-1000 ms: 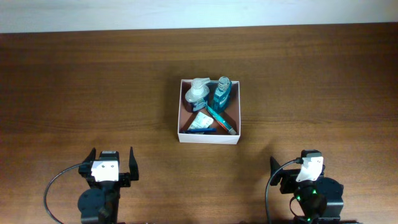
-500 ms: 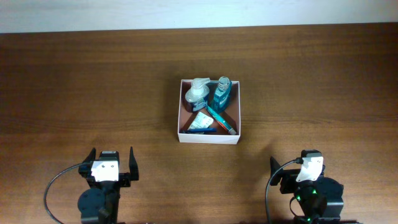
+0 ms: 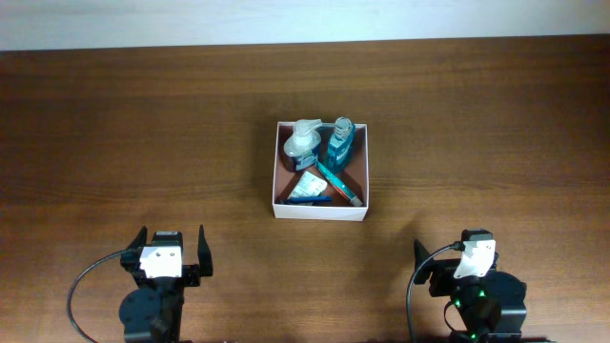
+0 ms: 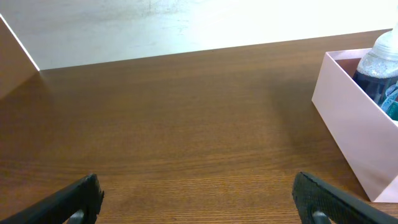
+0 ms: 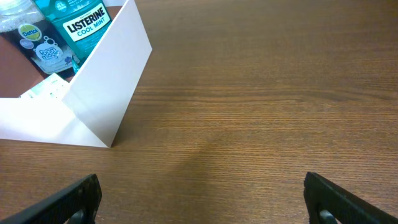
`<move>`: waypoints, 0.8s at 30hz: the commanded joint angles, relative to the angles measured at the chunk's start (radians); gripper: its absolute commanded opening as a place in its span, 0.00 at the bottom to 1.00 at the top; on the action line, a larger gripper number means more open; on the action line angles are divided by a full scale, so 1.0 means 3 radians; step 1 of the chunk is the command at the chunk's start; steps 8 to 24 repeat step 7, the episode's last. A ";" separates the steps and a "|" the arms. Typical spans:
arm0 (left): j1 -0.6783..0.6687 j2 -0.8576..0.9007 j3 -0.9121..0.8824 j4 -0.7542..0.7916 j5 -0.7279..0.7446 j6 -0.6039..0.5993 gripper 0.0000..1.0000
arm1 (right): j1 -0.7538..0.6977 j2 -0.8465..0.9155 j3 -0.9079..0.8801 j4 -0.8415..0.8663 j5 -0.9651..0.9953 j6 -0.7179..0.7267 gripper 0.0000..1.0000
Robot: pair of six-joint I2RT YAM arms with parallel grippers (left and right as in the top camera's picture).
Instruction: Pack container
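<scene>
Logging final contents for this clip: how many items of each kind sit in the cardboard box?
Pump bottle: 1
Listerine mouthwash bottle: 1
Long teal-and-orange item: 1
White packet: 1
Thin dark blue item: 1
Total: 5 in the cardboard box

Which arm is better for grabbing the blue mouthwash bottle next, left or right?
Probably right. The mouthwash bottle sits in the container's back right part, on the right gripper's side, and its label shows in the right wrist view. The left gripper would have to pass the pump bottle.
</scene>
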 commanded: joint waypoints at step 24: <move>-0.0001 -0.0045 -0.0028 0.0013 -0.0022 0.0056 1.00 | -0.0024 -0.0028 -0.0015 0.0010 -0.0042 -0.0020 0.99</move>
